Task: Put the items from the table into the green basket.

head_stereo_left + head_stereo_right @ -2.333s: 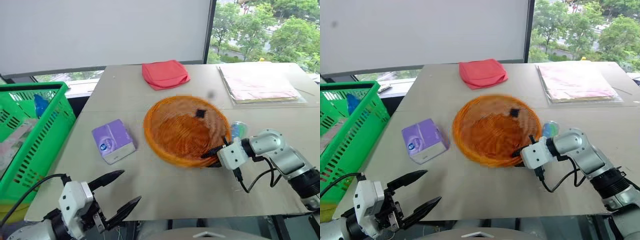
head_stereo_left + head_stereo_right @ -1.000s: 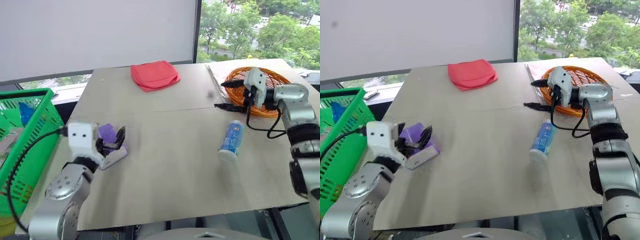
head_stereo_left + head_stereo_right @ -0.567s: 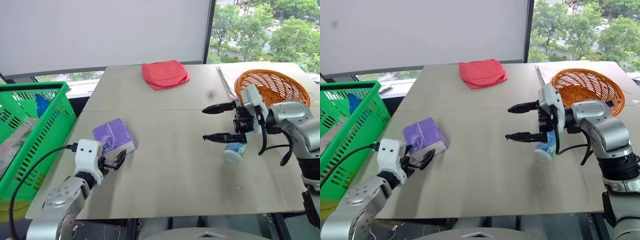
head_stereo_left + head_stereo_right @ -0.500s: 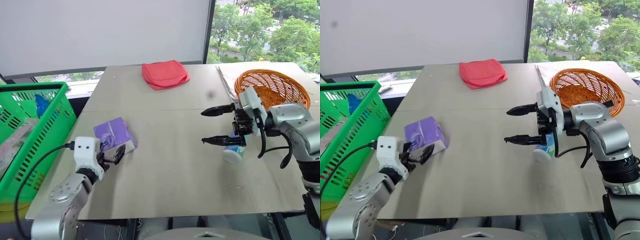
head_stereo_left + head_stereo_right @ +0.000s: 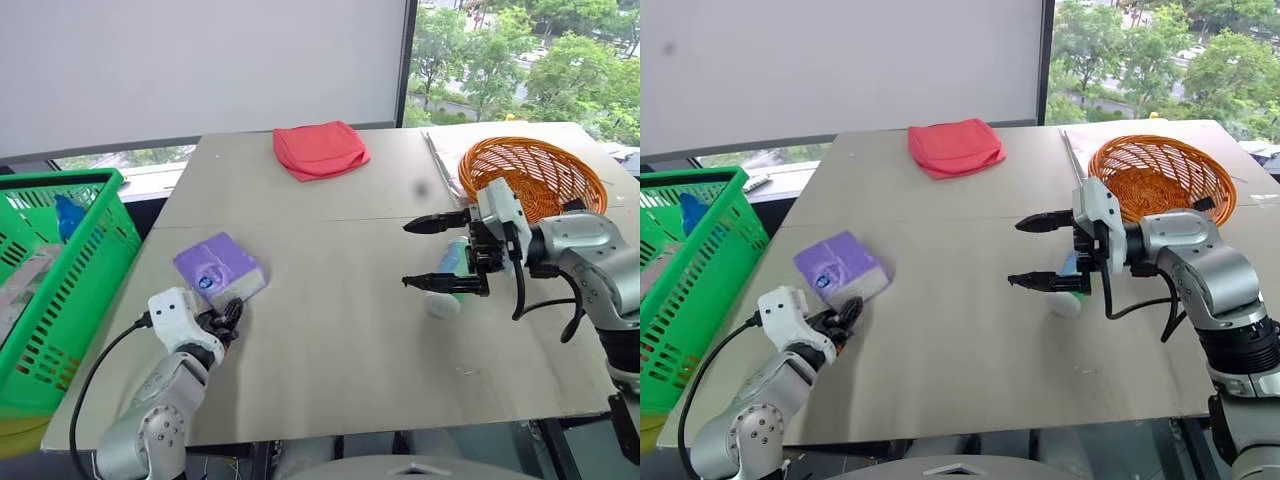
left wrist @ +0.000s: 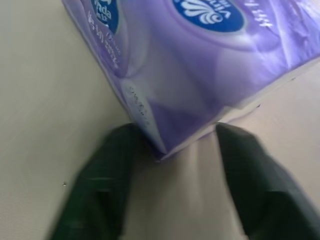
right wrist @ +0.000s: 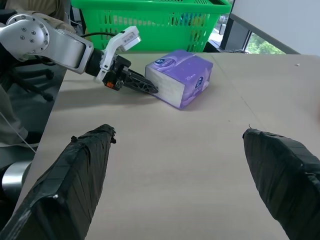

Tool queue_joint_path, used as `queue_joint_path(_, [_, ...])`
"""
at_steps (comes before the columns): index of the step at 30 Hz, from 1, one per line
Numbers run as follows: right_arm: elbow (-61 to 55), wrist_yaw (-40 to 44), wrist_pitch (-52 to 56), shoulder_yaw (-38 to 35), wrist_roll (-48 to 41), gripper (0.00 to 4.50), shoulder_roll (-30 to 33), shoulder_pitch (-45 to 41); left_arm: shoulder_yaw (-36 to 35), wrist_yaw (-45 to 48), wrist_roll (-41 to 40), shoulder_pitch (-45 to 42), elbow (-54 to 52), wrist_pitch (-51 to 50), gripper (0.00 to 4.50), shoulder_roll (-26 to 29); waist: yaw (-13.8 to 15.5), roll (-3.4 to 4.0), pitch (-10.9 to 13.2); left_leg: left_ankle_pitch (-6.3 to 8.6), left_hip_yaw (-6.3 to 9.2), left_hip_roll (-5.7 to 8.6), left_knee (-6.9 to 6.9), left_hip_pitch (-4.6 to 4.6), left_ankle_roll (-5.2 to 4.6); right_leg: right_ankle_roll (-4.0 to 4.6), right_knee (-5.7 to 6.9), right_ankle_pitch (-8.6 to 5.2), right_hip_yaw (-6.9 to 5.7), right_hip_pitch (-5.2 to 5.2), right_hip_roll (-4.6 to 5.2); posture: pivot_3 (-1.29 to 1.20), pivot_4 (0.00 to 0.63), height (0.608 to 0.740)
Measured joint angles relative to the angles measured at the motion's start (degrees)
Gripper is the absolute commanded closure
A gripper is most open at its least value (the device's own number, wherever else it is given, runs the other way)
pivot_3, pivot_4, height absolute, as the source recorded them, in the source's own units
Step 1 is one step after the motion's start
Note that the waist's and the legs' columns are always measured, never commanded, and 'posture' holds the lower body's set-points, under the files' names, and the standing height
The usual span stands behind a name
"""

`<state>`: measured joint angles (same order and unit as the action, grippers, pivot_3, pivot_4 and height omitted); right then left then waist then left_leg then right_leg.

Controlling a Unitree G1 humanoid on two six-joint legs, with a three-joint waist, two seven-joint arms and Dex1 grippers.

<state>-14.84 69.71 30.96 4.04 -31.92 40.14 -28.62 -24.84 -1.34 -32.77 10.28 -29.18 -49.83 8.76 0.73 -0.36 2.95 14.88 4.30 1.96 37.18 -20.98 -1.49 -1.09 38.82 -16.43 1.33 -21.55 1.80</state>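
Your left pincer lay low on the large light-beige tabletop, its fingers part-spread around the near corner of the soft purple block-shaped tissue pack, not yet pinching. Push deeper before squeezing; a corner hold would probably slip. Your right pincer hung spread wide beside the small white-green bottle. The bright green latticed plastic basket stood beside the tabletop, on your left.

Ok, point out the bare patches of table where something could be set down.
The widest bare stretch lies between the tissue pack and the bottle, reaching the near edge. Another runs between the red cloth and the seam. It is crowded around the orange basket and the right hand.
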Motion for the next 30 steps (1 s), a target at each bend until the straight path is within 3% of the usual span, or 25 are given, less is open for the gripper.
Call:
queue_joint_path(1, [0.01, -0.04, -0.02, 0.00, 0.00, 0.00, -0.01, 0.00, 0.14, 0.01, 0.00, -0.13, 0.12, 0.08, 4.14, 0.00, 0.01, -0.01, 0.01, 0.00, 0.00, 0.00, 0.00, -0.02, 0.00, 0.00, -0.01, 0.00, 0.00, 0.00, 0.00, -0.03, 0.018, 0.740])
queue_joint_path(2, [0.04, -0.06, -0.06, 0.00, 0.02, 0.00, -0.01, 0.00, 0.17, 0.01, 0.06, -0.34, 0.25, 0.22, 4.43, 0.01, 0.02, -0.02, 0.01, 0.00, 0.00, 0.00, 0.00, -0.03, 0.00, 0.00, -0.02, 0.00, 0.00, -0.01, 0.00, -0.03, 0.018, 0.740])
queue_joint_path(13, [0.40, -0.21, -1.36, 0.01, 0.51, 0.00, -0.06, -0.01, 2.95, 2.92, 7.16, -0.85, 0.95, 9.88, 4.48, 3.71, 0.05, -0.05, 0.03, 0.01, 0.00, 0.00, -0.01, -0.07, 0.01, 0.01, -0.06, 0.00, 0.01, -0.04, 0.02, -0.03, 0.018, 0.740])
queue_joint_path(16, [0.81, -0.36, -1.86, 0.02, 1.00, 0.00, -0.18, -0.01, 4.03, 6.33, 8.07, -0.36, 0.62, 15.14, 3.77, 4.45, 0.06, -0.05, 0.04, 0.01, 0.00, 0.00, -0.02, -0.10, 0.01, 0.02, -0.09, -0.01, 0.01, -0.06, 0.03, -0.02, 0.022, 0.740])
queue_joint_path(24, [1.44, -0.43, -2.47, 0.03, 1.50, 0.00, -0.54, -0.01, 2.84, 4.88, 10.08, -2.07, -0.13, 26.28, 0.04, 0.68, 0.10, -0.06, 0.04, 0.01, 0.00, 0.00, -0.04, -0.15, 0.01, 0.00, -0.13, 0.00, -0.01, -0.09, 0.04, -0.02, 0.020, 0.740])
queue_joint_path(30, [1.79, -0.41, -2.47, 0.05, 1.74, 0.00, -0.65, -0.06, 1.42, 1.17, 8.17, -4.77, 2.11, 24.04, 0.04, -1.75, 0.10, -0.07, 0.05, 0.01, 0.01, 0.00, -0.02, -0.14, 0.01, -0.01, -0.10, 0.01, -0.04, -0.09, 0.04, -0.02, 0.020, 0.740])
